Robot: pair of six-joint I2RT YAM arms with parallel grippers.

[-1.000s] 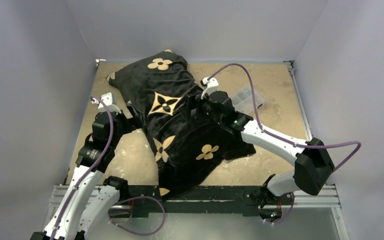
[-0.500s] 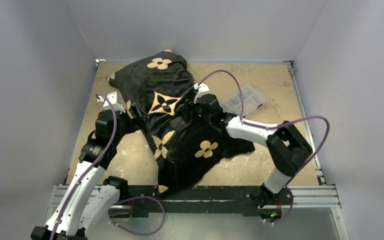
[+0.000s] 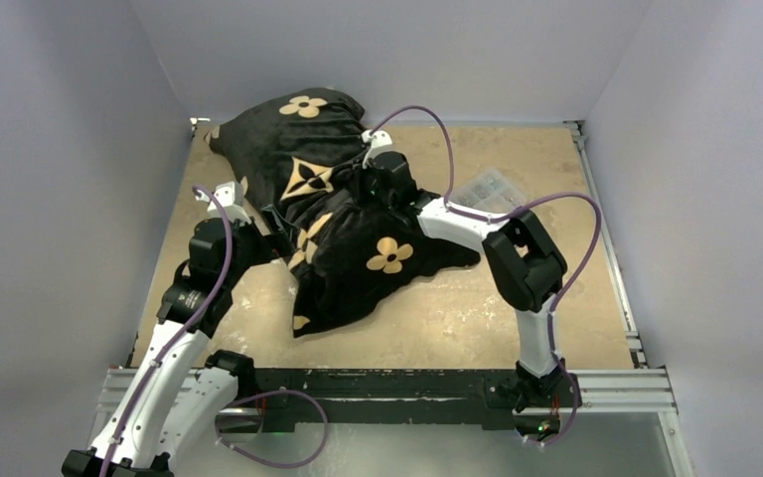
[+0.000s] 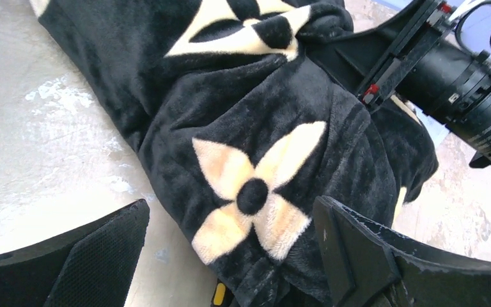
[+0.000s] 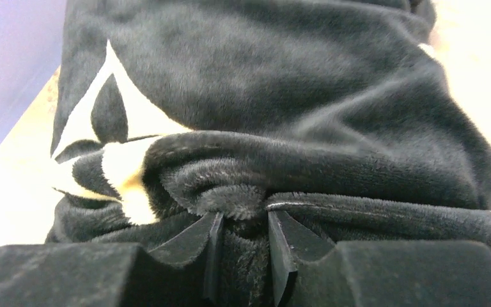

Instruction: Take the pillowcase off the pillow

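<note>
The black plush pillowcase (image 3: pixel 358 248) with tan flower and star motifs lies bunched across the left half of the table. The pillow is hidden inside it. My right gripper (image 3: pixel 363 184) sits on top of the cover near its middle. In the right wrist view its jaws (image 5: pixel 243 220) are shut on a thick fold of the pillowcase (image 5: pixel 281 83). My left gripper (image 3: pixel 276 227) is at the cover's left edge. Its fingers (image 4: pixel 230 211) stand wide open, and a tan flower motif on the pillowcase (image 4: pixel 249 147) bulges between them, untouched by the pads.
A clear plastic box (image 3: pixel 487 189) lies at the back right of the tan table (image 3: pixel 517 318). Grey walls close in on three sides. The right arm's wrist (image 4: pixel 460 83) shows at the top right of the left wrist view. The black frame rail (image 3: pixel 407 383) runs along the front.
My right gripper has shut on a fold of the pillowcase and moved back and left. The cover's front end has slid off the front rail. My left gripper has stayed open.
</note>
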